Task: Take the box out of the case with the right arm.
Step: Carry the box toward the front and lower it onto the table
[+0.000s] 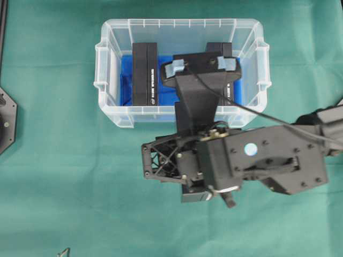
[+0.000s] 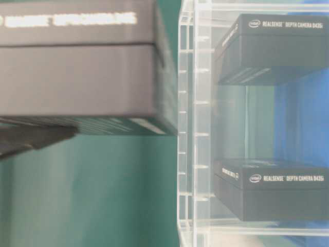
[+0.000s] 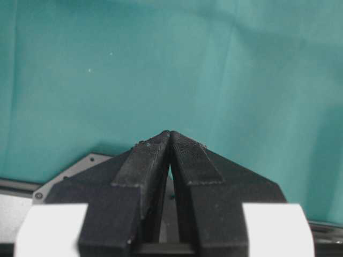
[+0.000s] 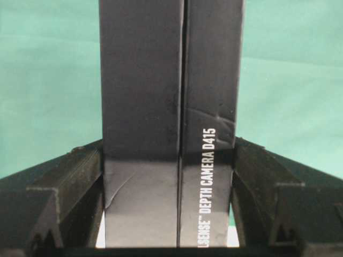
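Box (image 4: pixel 171 123) clamped between right gripper (image 4: pixel 169 198) fingers

- Even, bright overhead light; soft shadows fall on the green cloth (image 1: pixel 64 176).
- Mild glare whitens the clear case (image 1: pixel 182 27) rim.
- Table-level view: the near black box (image 2: pixel 77 67) is blurred.
- Wrist views are sharp.

A green cloth (image 1: pixel 64 176) covers the worktop, lying mostly flat with faint creases and soft folds. Two black boxes stand on edge inside the case (image 1: pixel 182 22), well apart: the left spare box (image 1: pixel 144 75) in plain view near the left wall, with white print along its narrow face, and the right spare box (image 1: pixel 229 93) mostly hidden. At table level, both read RealSense Depth Camera D435. A thin grey object (image 1: pixel 64 251) lies at the cloth's bottom edge, too small to identify
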You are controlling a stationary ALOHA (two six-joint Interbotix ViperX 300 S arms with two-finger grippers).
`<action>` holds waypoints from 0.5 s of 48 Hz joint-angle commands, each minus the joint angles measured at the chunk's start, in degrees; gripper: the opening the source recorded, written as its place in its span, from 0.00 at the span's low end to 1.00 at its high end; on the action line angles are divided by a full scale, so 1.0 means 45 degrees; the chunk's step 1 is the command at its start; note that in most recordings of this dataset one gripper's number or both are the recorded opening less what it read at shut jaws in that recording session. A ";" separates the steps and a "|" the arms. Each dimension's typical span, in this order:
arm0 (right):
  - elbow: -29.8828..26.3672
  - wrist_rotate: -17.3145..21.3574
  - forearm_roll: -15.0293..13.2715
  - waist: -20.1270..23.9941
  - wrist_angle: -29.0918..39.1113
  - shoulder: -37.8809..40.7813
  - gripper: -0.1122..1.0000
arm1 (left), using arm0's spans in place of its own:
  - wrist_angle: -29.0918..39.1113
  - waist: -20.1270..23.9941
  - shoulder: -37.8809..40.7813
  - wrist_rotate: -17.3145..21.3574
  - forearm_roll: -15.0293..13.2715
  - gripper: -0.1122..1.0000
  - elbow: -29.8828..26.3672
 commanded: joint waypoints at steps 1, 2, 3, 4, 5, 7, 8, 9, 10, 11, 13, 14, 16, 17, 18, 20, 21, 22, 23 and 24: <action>-0.0059 0.0020 -0.0039 0.0059 0.0000 -0.0176 0.70 | -0.0039 0.0039 0.0020 0.0000 0.0020 0.12 -0.0332; 0.0000 0.0020 -0.0020 0.0039 0.0000 -0.0137 0.70 | -0.0039 0.0039 0.0020 0.0000 0.0020 0.12 -0.0332; 0.0059 0.0020 -0.0020 0.0039 -0.0020 -0.0098 0.70 | -0.0039 0.0039 0.0020 0.0000 0.0020 0.12 -0.0332; 0.0117 0.0020 0.0000 0.0059 -0.0039 -0.0059 0.70 | -0.0039 0.0039 0.0020 0.0000 0.0020 0.12 -0.0332; 0.0195 0.0039 0.0000 0.0039 -0.0078 -0.0020 0.70 | -0.0039 0.0039 0.0020 0.0000 0.0020 0.12 -0.0332; 0.0332 0.0039 0.0020 0.0059 -0.0234 0.0020 0.70 | -0.0039 0.0020 0.0020 0.0000 0.0039 0.12 -0.0332; 0.0410 0.0039 0.0020 0.0059 -0.0332 0.0039 0.70 | -0.0039 0.0039 0.0020 0.0000 0.0020 0.12 -0.0332; 0.0547 0.0039 0.0020 0.0059 -0.0488 0.0078 0.70 | -0.0039 0.0039 0.0020 0.0000 0.0039 0.12 -0.0332; 0.0645 0.0059 0.0020 0.0059 -0.0625 0.0098 0.70 | -0.0020 0.0039 0.0020 0.0000 0.0020 0.12 -0.0332; 0.0781 0.0059 0.0020 0.0059 -0.0781 0.0098 0.70 | -0.0039 0.0039 0.0020 0.0000 0.0020 0.12 -0.0313; 0.1055 0.0117 0.0020 0.0039 -0.1055 0.0117 0.70 | -0.0039 0.0039 0.0020 0.0000 0.0020 0.12 -0.0313; 0.1211 0.0156 0.0020 0.0039 -0.1211 0.0117 0.70 | -0.0039 0.0020 0.0020 0.0000 0.0020 0.12 -0.0313; 0.1523 0.0293 0.0039 0.0059 -0.1543 0.0117 0.70 | -0.0020 0.0039 0.0020 0.0020 0.0020 0.12 -0.0313; 0.1777 0.0391 0.0078 0.0059 -0.1797 0.0117 0.70 | -0.0039 0.0039 0.0020 0.0000 0.0039 0.12 -0.0332; 0.1934 0.0469 0.0098 0.0059 -0.1953 0.0117 0.70 | -0.0039 0.0020 0.0020 0.0000 0.0020 0.12 -0.0332; 0.2266 0.0605 0.0137 0.0078 -0.2285 0.0117 0.70 | -0.0020 0.0020 0.0020 0.0000 0.0020 0.12 -0.0313; 0.2402 0.0703 0.0156 0.0098 -0.2441 0.0117 0.70 | -0.0039 0.0020 0.0020 0.0000 0.0039 0.12 -0.0313; 0.2539 0.0762 0.0176 0.0098 -0.2598 0.0117 0.70 | -0.0039 0.0039 0.0020 0.0000 0.0039 0.12 -0.0313; 0.2695 0.0840 0.0215 0.0098 -0.2754 0.0117 0.70 | -0.0039 0.0020 0.0020 0.0020 0.0020 0.12 -0.0332; 0.2832 0.0918 0.0215 0.0117 -0.2910 0.0117 0.70 | -0.0039 0.0039 0.0020 0.0020 0.0039 0.12 -0.0332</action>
